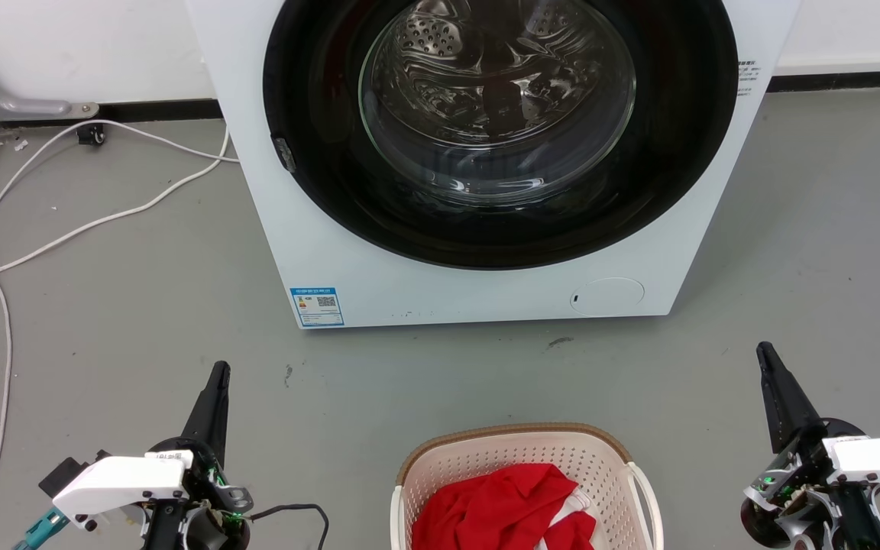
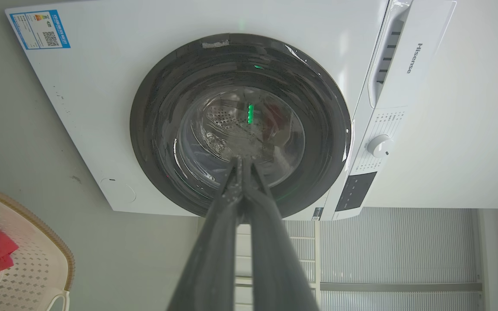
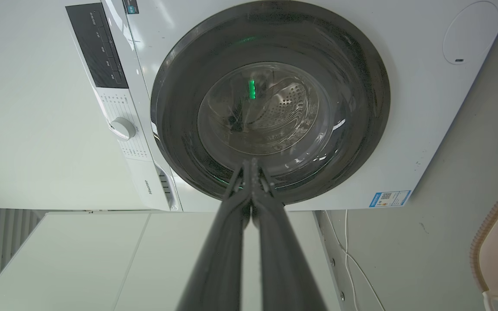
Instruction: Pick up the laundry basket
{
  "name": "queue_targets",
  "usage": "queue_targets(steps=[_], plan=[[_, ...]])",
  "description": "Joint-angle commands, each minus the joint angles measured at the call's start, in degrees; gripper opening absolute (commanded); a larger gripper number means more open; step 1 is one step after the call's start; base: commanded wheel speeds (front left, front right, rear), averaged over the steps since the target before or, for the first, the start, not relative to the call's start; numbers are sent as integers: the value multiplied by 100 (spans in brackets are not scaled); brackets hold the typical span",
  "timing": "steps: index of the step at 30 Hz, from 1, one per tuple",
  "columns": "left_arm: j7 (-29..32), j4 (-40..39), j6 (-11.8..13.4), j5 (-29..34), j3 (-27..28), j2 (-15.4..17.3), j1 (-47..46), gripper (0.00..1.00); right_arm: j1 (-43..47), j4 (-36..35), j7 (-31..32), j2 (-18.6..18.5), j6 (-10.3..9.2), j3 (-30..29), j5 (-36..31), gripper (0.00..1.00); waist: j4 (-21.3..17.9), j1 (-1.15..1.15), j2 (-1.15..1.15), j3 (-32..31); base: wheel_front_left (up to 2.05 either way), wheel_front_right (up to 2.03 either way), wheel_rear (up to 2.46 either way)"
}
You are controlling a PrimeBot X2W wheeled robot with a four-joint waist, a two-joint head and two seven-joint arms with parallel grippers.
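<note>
A thin white cable (image 1: 66, 229) loops across the smooth grey floor (image 1: 142, 321) at the far left. The left gripper (image 1: 218, 374) is held well above that floor, its two long dark fingers pressed tip to tip with nothing between them; its wrist view shows the same (image 2: 241, 162). The white washer (image 1: 333, 252) stands behind, its round dark-framed glass door closed over a perforated steel drum (image 1: 497, 99).

The laundry basket (image 1: 520, 429) sits on the floor in front of the washer, between the two grippers and apart from both. It is rounded cream plastic with perforated walls, a brown woven-look rim and a white side handle. Inside lies a crumpled red cloth (image 1: 501, 504) with a bit of white showing.

The right gripper (image 1: 765, 351) is likewise closed and empty, its fingertips meeting in its wrist view (image 3: 251, 164).
</note>
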Motion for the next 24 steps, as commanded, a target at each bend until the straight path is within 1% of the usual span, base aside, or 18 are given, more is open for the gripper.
queue_targets(steps=[1,24], plan=[[6,-8,-9,3,6,9,-15,0,-25,-7,0,-8,0,3,-30,0,0,0,0,0,0,0,0],[6,-8,-9,3,6,9,-15,0,-25,-7,0,-8,0,3,-30,0,0,0,0,0,0,0,0]])
